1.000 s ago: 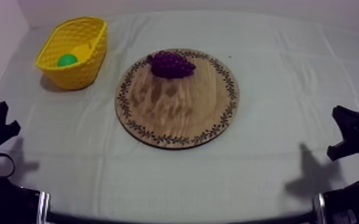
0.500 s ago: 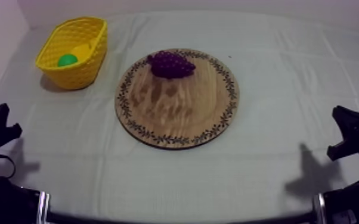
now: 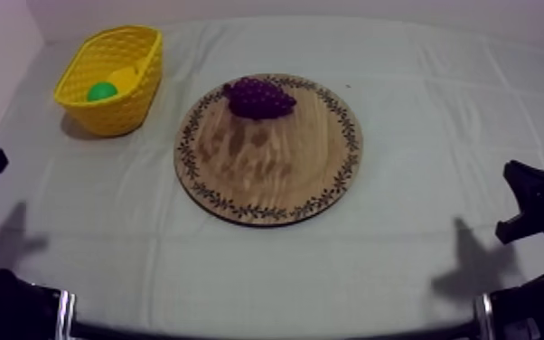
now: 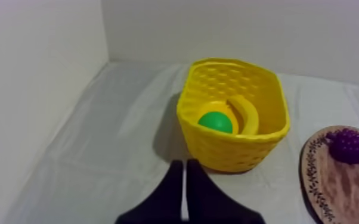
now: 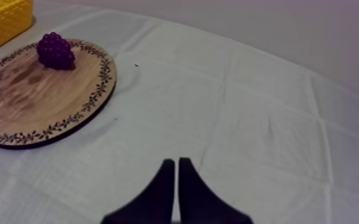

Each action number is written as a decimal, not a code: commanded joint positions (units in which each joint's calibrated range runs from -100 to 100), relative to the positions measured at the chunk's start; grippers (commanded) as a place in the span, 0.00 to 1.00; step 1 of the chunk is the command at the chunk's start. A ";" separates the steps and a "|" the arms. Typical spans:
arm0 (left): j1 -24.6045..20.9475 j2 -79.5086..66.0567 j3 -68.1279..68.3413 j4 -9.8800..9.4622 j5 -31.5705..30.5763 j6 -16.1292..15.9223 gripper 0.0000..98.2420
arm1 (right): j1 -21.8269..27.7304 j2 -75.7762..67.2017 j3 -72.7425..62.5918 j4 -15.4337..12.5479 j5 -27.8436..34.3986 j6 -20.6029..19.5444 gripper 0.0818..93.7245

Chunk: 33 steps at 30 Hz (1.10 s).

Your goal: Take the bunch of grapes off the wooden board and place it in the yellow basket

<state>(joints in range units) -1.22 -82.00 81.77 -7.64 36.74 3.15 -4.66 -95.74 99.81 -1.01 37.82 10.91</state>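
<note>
While the bunch of grapes (image 3: 259, 98) lies on the wooden board (image 3: 267, 181), neither gripper touches it. Seen from above, the grapes sit at about 12 o'clock on the board, just inside the patterned rim and a shade toward 11, and the rest of the wood is bare. From the board's middle the yellow basket (image 3: 117, 113) stands at about 10 o'clock, apart from the rim and upright on the cloth (image 3: 420, 99). Inside it lie a banana (image 4: 247, 114) and a green round toy (image 4: 216, 123), close to each other, with the banana curving past the toy at about 2 o'clock from it.

The left gripper (image 4: 185, 162) has its two black fingers pressed together into a narrow wedge, with just a thin seam between them and nothing held. Its tips hang over bare cloth and point at the basket's near wall without touching it. The grapes are off at about 3 o'clock from the tips. In the top view this gripper sits at about 9 o'clock of the table, at the very edge, well apart from the basket.

The right gripper (image 5: 176, 159) likewise has its fingers closed against each other, empty, over bare cloth. From its tips the board and the grapes lie at about 10 o'clock, well apart, with the basket beyond them. In the top view it sits at about 4 o'clock of the table, near the edge.
</note>
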 commanded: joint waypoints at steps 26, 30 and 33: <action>18.85 45.85 -46.87 -0.09 1.87 -2.31 0.00 | 0.06 -0.01 -0.03 0.01 0.00 0.01 0.00; 21.35 52.29 -51.35 -0.03 4.17 -3.04 0.00 | 0.06 -0.01 -0.03 0.01 0.00 0.04 0.00; 22.72 57.26 -54.94 0.57 6.32 -4.44 0.00 | 0.07 -0.01 -0.03 0.01 0.00 0.02 0.00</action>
<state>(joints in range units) 20.76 -28.39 28.91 -7.30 42.11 -0.61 -4.62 -95.74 99.81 -1.01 37.82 10.91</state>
